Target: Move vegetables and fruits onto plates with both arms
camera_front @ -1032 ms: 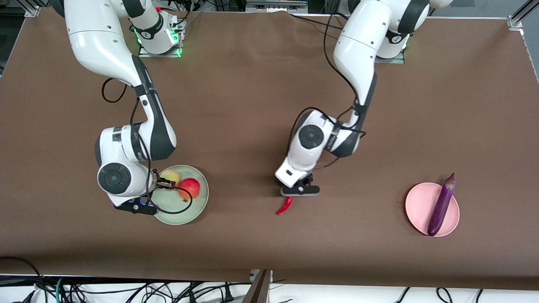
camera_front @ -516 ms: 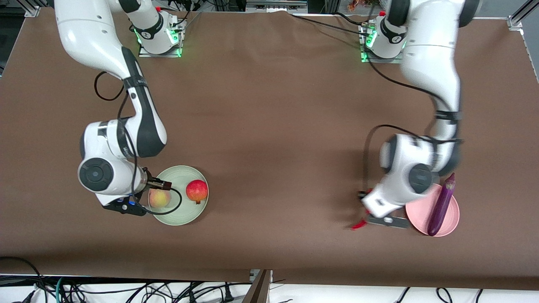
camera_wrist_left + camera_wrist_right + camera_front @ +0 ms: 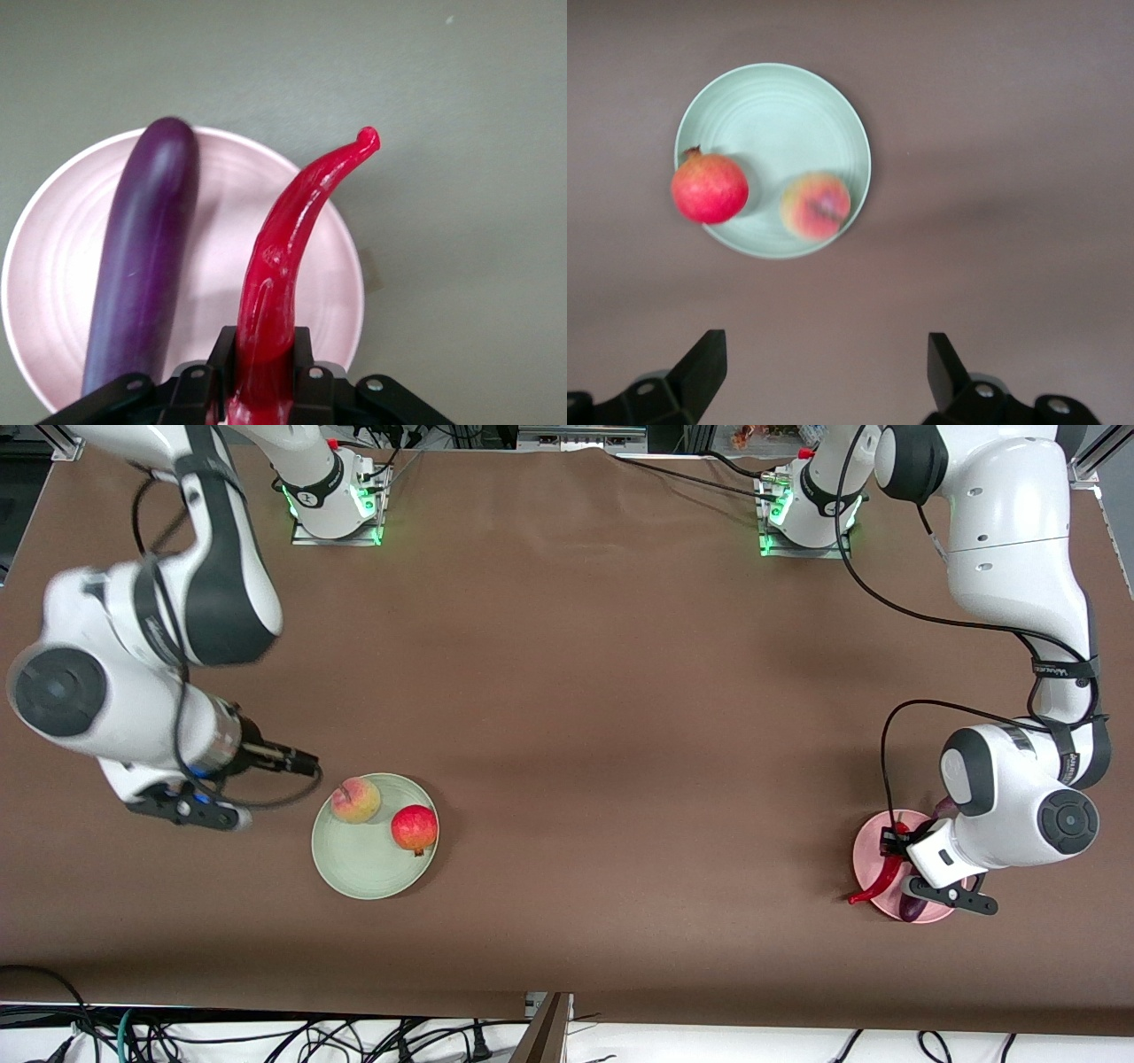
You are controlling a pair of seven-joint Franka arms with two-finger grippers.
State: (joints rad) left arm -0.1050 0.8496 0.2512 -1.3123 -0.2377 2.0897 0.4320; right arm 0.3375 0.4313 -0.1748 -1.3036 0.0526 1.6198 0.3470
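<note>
The right gripper (image 3: 190,812) hangs over bare table toward the right arm's end, just beside the green plate (image 3: 363,868), its fingers (image 3: 700,363) spread wide and holding nothing. The peach (image 3: 356,800) sits at that plate's rim, and the pomegranate (image 3: 415,828) rests on it just beside the peach. At the left arm's end, the left gripper (image 3: 266,367) hovers over the pink plate (image 3: 53,266), its fingers clamped on the thick end of the chili (image 3: 288,248), whose curled tip reaches out past the rim. The eggplant (image 3: 142,266) lies on the pink plate alongside the chili.
</note>
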